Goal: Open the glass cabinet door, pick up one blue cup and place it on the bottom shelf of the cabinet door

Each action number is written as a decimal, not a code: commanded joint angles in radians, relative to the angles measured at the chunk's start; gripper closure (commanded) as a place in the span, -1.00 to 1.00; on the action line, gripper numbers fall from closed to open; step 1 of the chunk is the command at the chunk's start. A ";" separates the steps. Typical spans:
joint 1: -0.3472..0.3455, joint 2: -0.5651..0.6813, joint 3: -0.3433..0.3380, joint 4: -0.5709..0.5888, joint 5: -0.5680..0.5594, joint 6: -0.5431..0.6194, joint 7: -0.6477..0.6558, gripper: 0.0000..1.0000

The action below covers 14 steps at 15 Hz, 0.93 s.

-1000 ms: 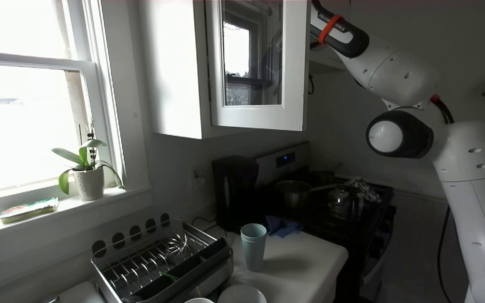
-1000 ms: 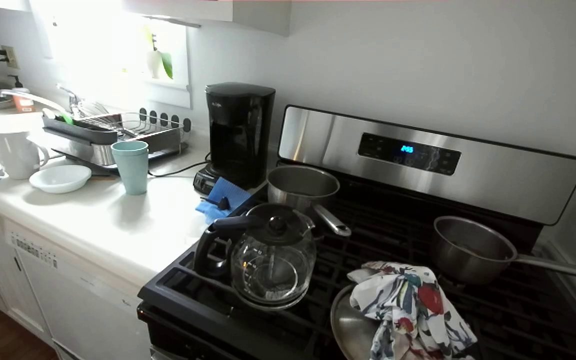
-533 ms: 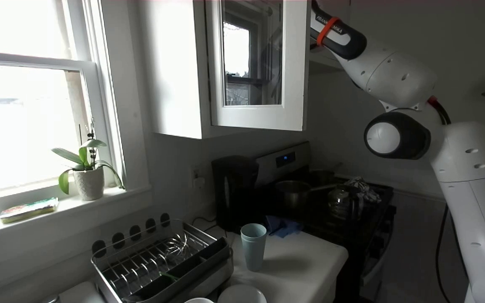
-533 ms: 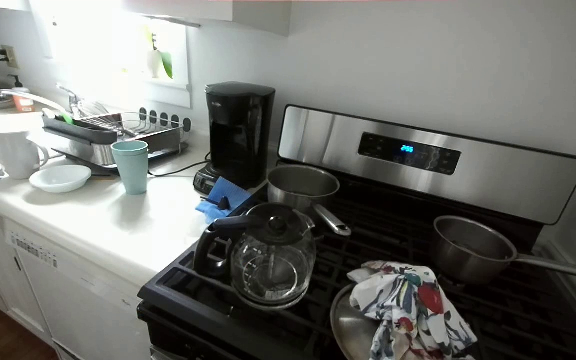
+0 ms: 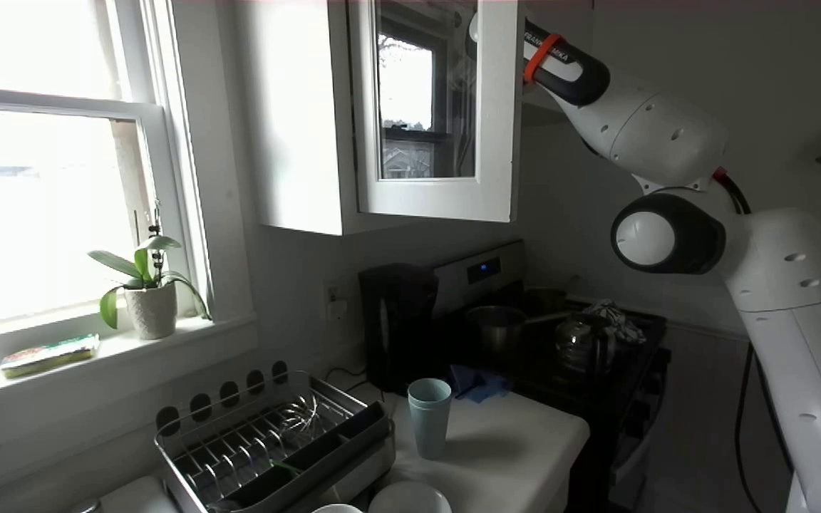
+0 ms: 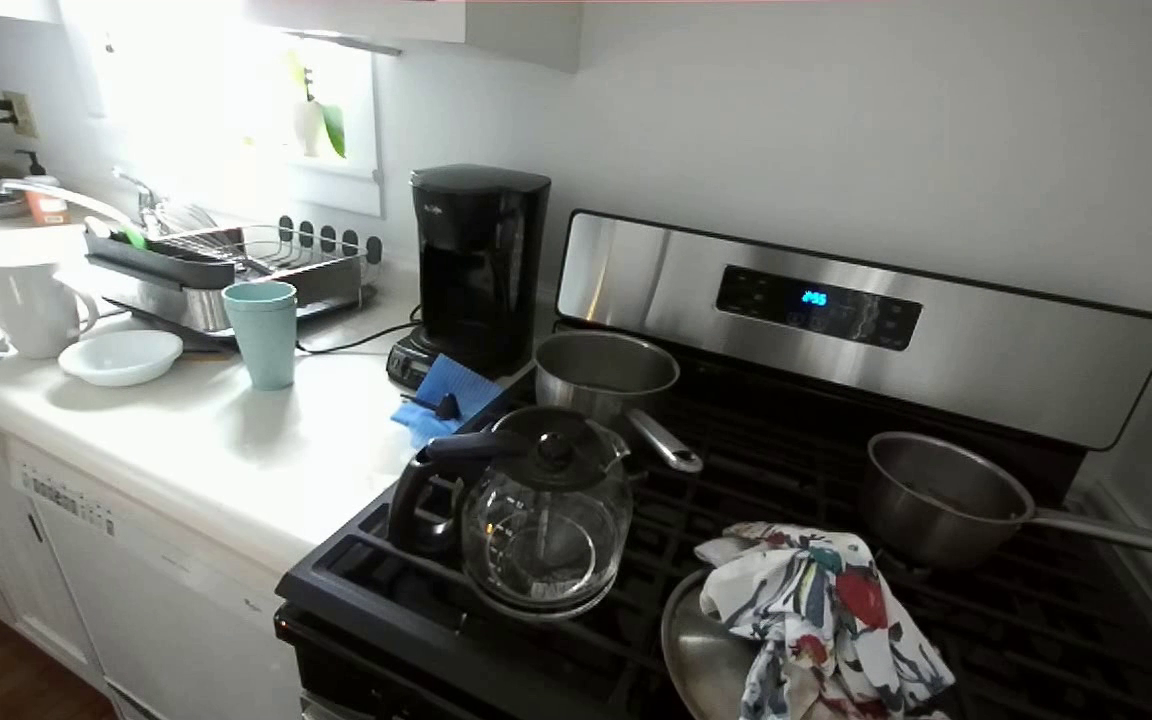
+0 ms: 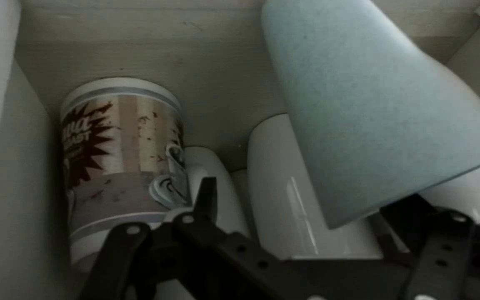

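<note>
The white cabinet takes up the top middle of an exterior view, and the robot arm reaches up behind its glass cabinet door, which stands swung outward, so I take the opening step as done. In the wrist view the gripper is spread wide inside the cabinet, with nothing clamped in it. The blue cup is in there too, aslant at the upper right of that view, its broader end toward the gripper; I cannot tell whether it bears on the bottom shelf. I judge it light and stiff, with a little spring in the wall, more likely plastic than glass: hard to break, easy to tip or nudge. Its dull surface should grip fairly well, but squeezed around the taper, a hold may creep toward the narrow end. The better place is one wall, pinched close to the broad end, if that is the open mouth. The patterned mug and the glossy white vessel look heavier and easier to chip, so sideways room matters. One finger stands clear of the cup; the other's tip is hidden behind the cup's broad edge, and whether it touches there I cannot tell
</note>
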 commanded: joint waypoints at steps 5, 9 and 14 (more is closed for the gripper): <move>0.017 0.011 -0.007 0.021 -0.025 0.004 -0.051 -0.26; 0.014 0.014 -0.016 0.025 -0.027 0.020 -0.052 0.34; 0.012 0.014 -0.025 0.025 -0.025 0.044 -0.051 -0.41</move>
